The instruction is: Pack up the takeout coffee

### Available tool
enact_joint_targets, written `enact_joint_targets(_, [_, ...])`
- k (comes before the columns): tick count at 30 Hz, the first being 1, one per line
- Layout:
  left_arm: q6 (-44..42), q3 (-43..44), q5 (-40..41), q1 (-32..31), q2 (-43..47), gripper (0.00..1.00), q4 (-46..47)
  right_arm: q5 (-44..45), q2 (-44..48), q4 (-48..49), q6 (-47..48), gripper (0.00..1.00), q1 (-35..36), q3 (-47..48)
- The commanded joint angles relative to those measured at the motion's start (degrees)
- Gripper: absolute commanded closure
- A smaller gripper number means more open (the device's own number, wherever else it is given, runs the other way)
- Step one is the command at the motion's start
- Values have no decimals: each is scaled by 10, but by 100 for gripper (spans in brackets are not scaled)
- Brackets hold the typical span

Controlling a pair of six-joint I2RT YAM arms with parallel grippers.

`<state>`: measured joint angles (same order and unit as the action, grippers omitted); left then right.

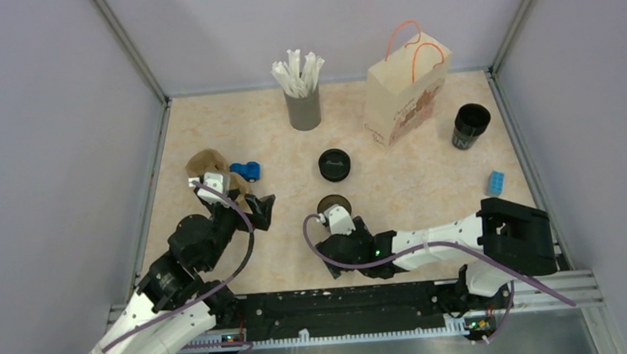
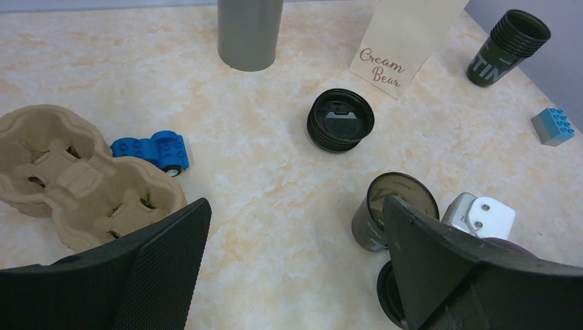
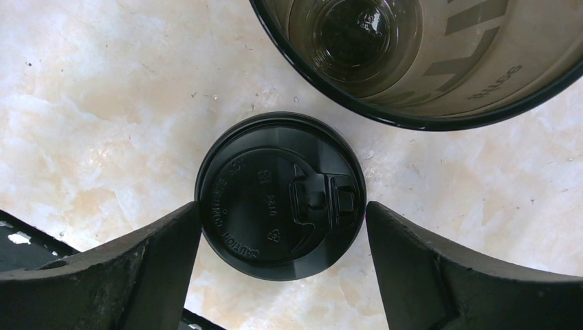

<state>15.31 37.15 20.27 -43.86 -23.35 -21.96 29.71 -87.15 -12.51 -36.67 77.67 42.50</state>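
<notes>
Item, takeout coffee [image 1: 334, 204]: one black cup, upright on the surface [image 1: 427, 177], mouth open, near the middle front and just beyond the right pincer [image 3: 282, 213]; we see no drink in it. Item, lid [image 3: 280, 196]: flat on the surface just beside the cup, not on it. The right pincer stands spread astride this lid, a fingertip close at each side of the rim (whether either presses we cannot tell), and the lid is not lifted. Item, left pincer [image 2: 295, 210]: spread wide, holding nothing, above bare surface near the pulp cup carrier [image 2: 75, 179]. Also entered: paper bag [image 1: 404, 96] upright at the back, further lids [image 1: 335, 165] between bag and cup, spare cups [image 1: 471, 124] at the far right, straw holder [image 1: 303, 103] at the back. Progress, in our judgement: early. Done: one cup stands apart with a lid beside it. Left: seat the lid, then carry the closed cup into the carrier or the bag; which of the two we cannot say.
</notes>
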Motion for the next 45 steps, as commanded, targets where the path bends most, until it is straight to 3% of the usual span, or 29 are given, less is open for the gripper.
enact_joint_targets(1, [1, -1, 7, 2, 5, 1, 8, 22, -2, 2, -6, 14, 10, 26])
enact_joint_targets(7, [1, -4, 5, 2, 4, 1, 9, 14, 10, 11, 1, 21, 11, 18])
enact_joint_targets(14, [10, -12, -12, 2, -7, 1, 14, -1, 49, -7, 2, 22, 11, 7])
enact_joint_targets(22, [71, -9, -86, 2, -95, 1, 14, -56, 158, -75, 15, 23, 12, 0])
enact_joint_targets(28, [105, 1, -123, 11, -168, 2, 40, -37, 251, -108, 62, 23, 11, 31])
enact_joint_targets(33, [156, -1, -249, 87, -192, 5, 77, -15, 258, -131, 120, 23, -28, 77])
enact_joint_targets(40, [229, -15, -435, 222, -210, 7, 143, -68, 206, -115, 197, 23, -100, 134])
enact_joint_targets(45, [241, -27, -493, 267, -230, 8, 174, -98, 164, -112, 216, 22, -130, 166])
